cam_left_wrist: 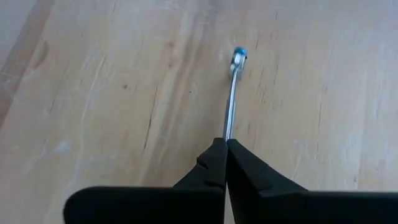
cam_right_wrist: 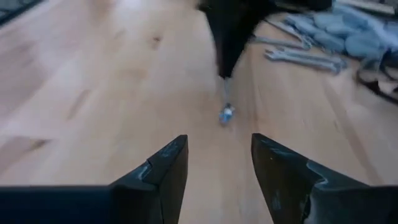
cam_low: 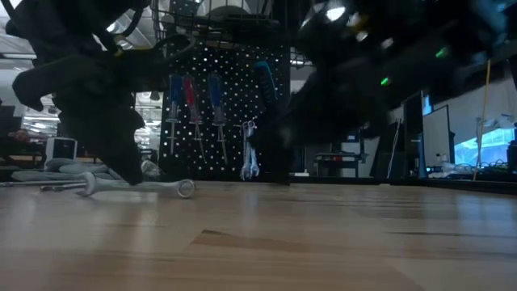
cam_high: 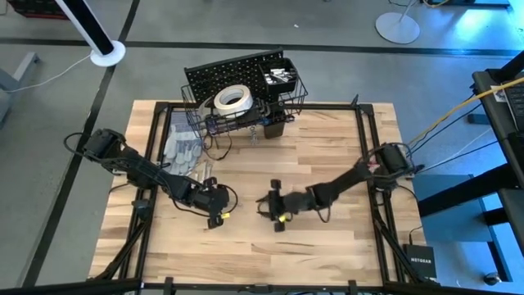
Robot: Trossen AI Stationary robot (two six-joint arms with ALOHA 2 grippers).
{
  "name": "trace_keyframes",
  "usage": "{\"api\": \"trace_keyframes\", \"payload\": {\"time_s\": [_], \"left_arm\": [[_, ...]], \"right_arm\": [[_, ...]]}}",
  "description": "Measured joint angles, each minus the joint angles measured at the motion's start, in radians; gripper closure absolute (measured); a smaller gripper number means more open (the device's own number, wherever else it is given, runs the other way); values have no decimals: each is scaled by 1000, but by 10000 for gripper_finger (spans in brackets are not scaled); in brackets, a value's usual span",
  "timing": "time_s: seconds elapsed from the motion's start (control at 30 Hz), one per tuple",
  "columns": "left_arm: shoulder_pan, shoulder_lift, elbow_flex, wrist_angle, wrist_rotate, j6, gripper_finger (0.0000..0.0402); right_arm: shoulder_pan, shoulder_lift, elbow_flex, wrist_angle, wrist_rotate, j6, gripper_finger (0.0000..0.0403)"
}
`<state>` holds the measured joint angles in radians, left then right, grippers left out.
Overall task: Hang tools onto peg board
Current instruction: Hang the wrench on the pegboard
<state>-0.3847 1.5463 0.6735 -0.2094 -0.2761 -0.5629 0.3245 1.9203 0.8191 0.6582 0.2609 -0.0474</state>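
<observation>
Your left gripper [cam_left_wrist: 225,163] has its two dark fingers pressed together on the middle part of a slim silver metal wrench [cam_left_wrist: 231,99], which is held on edge over the pale wooden table [cam_high: 327,164], roughly midway between its left and right edges and nearer the front edge. The wrench's long axis runs out on both sides of the fingertips, and one end, marked with a bit of blue, points towards your right gripper [cam_right_wrist: 219,171]. That one is moving quickly towards it with fingers spread and nothing between them, looking along the same line.

So the tool reaches from the left hand towards the right, and the left arm already has it; I judge a lift comes next, and it needs a firm pinch, with the hold near the middle.

The black perforated peg board [cam_high: 225,74] stands at the table's far edge, with a white tape roll [cam_high: 232,98] in its wire basket and screwdrivers already hanging. More silver wrenches [cam_right_wrist: 305,57] lie by the grey fabric gloves [cam_high: 182,147] towards the left edge.
</observation>
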Motion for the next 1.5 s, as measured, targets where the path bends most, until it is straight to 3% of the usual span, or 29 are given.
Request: {"api": "trace_keyframes", "payload": {"time_s": [0.2, 0.47, 0.57, 0.73, 0.87, 1.2, 1.3, 1.4, 1.5], "left_arm": [[1, 2, -17, 77, 1, 18, 400], [1, 2, -17, 85, 4, 21, 401], [1, 2, -17, 90, 4, 21, 401], [1, 2, -17, 92, 4, 9, 401], [1, 2, -17, 97, 6, 3, 399], [5, 33, -17, 87, 40, -30, 290], [7, 62, -13, 89, 33, -21, 277], [6, 75, -13, 80, 26, -4, 299], [7, 73, -13, 76, 6, 1, 366]], "right_arm": [[-76, 140, 120, 14, -83, 80, 221], [-118, 279, 362, -228, -143, 179, 226], [-117, 299, 394, -241, -166, 173, 257], [-116, 300, 397, -270, -137, 171, 372], [-115, 299, 398, -280, -109, 152, 372], [-115, 294, 395, -282, -98, 144, 381], [-115, 294, 394, -274, -97, 144, 381], [-115, 294, 393, -270, -97, 146, 380], [-115, 292, 393, -271, -109, 151, 358]]}}
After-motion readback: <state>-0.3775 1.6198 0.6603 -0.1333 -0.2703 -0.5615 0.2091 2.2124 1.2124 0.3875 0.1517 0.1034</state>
